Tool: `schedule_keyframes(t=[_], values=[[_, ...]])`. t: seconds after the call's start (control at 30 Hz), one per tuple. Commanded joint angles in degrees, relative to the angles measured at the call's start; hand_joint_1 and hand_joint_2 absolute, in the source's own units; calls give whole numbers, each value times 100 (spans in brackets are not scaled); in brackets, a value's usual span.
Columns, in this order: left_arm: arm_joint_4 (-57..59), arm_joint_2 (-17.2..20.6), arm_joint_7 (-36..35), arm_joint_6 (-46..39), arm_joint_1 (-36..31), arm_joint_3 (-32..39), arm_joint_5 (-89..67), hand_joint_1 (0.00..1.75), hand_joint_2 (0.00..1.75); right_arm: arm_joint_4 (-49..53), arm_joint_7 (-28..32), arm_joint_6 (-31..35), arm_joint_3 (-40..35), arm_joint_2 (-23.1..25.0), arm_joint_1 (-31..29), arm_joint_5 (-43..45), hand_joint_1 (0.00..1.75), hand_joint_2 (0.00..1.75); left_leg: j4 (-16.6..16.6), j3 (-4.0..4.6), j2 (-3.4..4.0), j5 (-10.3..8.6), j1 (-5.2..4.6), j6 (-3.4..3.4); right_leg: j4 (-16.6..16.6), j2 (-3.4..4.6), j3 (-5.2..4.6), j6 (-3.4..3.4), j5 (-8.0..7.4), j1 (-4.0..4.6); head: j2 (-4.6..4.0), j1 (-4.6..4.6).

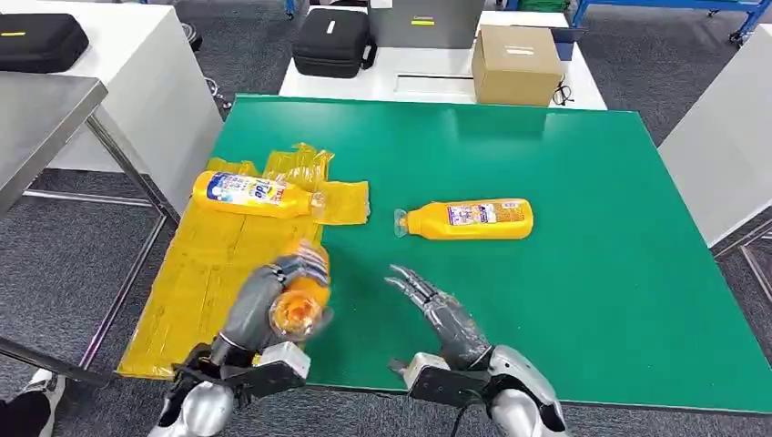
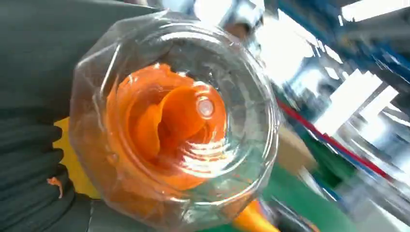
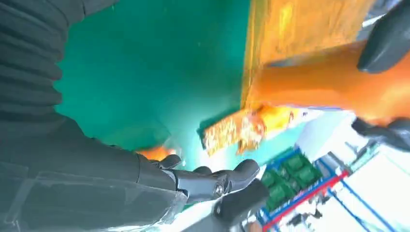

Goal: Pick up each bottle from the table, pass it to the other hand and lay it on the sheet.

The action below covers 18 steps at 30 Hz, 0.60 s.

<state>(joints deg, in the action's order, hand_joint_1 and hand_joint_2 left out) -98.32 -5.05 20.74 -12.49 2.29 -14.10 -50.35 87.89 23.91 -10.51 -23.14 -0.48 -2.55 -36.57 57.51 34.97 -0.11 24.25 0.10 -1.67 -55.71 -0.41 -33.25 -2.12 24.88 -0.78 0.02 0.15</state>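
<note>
A: What is on the left?
B: The sheet (image 1: pixel 209 264) lies on the table (image 1: pixel 583 273), with one bottle (image 1: pixel 250 194) lying on it. The left hand (image 1: pixel 273 296) has its fingers clamped on a second bottle (image 1: pixel 300 305), held over the sheet's edge.
A: And to the right?
B: The right hand (image 1: pixel 432 305) is near it, fingers apart, holding nothing. A third bottle (image 1: pixel 469 219) lies on the table.

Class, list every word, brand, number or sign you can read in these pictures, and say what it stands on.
Only one word reads in full.
Label on the bottle on the yellow sheet: large blue letters, "Tide".
Label on the bottle on the green table: too small.
Yellow sticker on the grey box: too small.
</note>
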Motion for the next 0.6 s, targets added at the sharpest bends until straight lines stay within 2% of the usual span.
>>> schedule_keyframes(t=[0.03,0.17,0.27,0.33,0.6], values=[[-373,34,-289,-327,-112,87,-437,175,175,69,47,50,347,163,26,1,0,175,2,-8,-1,5,3,5,0,0,10,6,5,3,0,2],[-302,36,-391,-495,-165,97,-647,175,175,59,57,65,349,181,22,-4,0,175,2,-17,1,9,5,7,2,3,19,8,7,4,0,2],[-120,19,-1240,-509,-516,218,-1515,175,175,-6,57,54,295,242,-82,-25,0,175,1,-18,-5,8,5,9,1,-3,21,10,8,4,0,2],[372,52,-1623,-325,-806,424,-1766,175,175,-111,58,45,213,250,-195,-16,0,175,0,-8,-4,1,3,7,1,-2,10,7,2,3,0,2],[3130,353,-2343,-188,-2313,1015,-2239,175,175,-272,-5,59,23,139,-317,100,0,175,-10,-24,-12,-10,2,10,6,-10,25,10,-1,4,0,2]])
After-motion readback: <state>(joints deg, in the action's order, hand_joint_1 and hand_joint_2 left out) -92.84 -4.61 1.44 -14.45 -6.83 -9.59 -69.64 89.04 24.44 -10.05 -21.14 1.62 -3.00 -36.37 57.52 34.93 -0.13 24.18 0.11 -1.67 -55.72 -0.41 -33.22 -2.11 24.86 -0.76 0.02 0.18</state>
